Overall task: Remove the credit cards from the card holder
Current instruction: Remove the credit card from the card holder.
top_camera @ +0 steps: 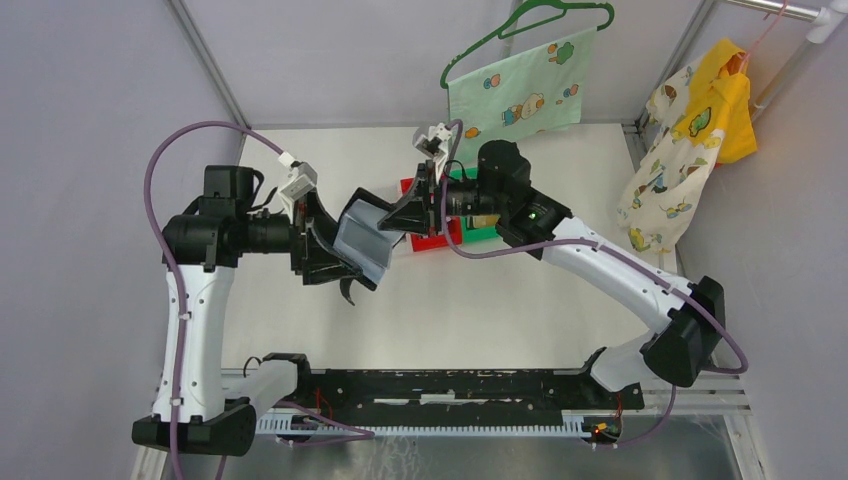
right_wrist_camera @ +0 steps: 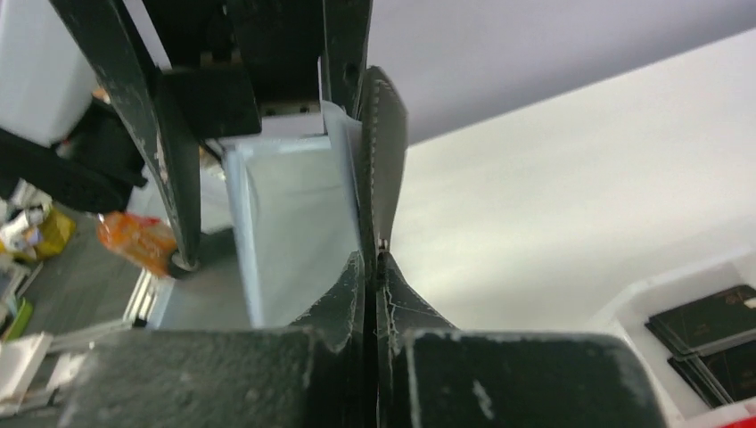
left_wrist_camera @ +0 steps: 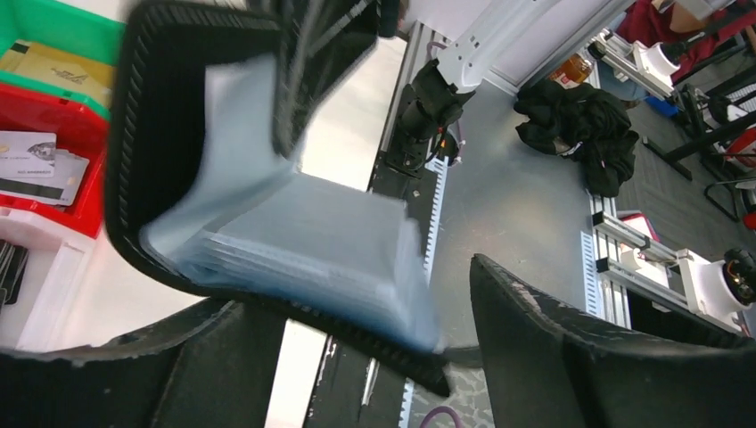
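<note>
Card holder hangs open above the table, its grey-blue lining showing. Right gripper pinches one black flap of it. Left gripper stands with fingers spread wide at the holder's other flap. Beside the holder, whitish credit cards lie in a red bin

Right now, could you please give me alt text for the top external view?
Two robot arms meet above a white table with the open black card holder between them: the right gripper is shut on one flap, and the left gripper is open around the other. A red bin and a green bin sit behind.
</note>
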{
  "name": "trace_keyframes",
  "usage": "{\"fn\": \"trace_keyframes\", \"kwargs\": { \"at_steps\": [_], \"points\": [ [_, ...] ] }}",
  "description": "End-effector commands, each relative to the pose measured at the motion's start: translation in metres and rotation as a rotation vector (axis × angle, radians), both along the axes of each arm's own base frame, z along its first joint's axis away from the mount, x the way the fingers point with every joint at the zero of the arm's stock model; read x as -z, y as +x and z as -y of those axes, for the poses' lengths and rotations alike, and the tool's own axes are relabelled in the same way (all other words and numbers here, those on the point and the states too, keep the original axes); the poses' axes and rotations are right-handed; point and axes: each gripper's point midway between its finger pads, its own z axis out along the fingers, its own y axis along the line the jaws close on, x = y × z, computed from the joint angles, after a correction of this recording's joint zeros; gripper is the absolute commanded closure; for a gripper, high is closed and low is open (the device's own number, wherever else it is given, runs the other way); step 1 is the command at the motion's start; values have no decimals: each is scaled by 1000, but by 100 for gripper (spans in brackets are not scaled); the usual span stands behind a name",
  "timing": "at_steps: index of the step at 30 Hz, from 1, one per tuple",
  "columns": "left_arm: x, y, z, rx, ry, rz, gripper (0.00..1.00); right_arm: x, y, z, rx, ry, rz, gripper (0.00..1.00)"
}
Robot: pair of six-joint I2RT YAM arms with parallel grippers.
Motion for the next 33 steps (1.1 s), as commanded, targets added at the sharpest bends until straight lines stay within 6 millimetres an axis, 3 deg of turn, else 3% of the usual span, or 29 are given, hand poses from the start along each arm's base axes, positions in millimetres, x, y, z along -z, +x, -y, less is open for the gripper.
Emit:
{"fn": "trace_keyframes", "kwargs": {
  "at_steps": [1,5,9,15,18,26,33],
  "points": [
    [-5,18,-1,-4,18,110,24,31,-27,5,-143,-168,47,100],
    [-2,26,-5,-38,68,172,31,32,-31,11,-157,-199,89,100],
    [2,37,-14,-94,144,261,32,18,-34,19,-147,-187,141,100],
    [-5,31,-13,-78,142,312,15,-9,-29,21,-109,-170,206,100],
    [-10,26,-11,-60,121,325,14,-22,-31,21,-112,-143,215,100],
    [-21,22,-5,-61,47,335,17,-29,-50,10,-174,-96,204,100],
    [-10,18,-3,-45,32,296,28,-34,-63,-1,-228,-75,205,100]
  ]
}}
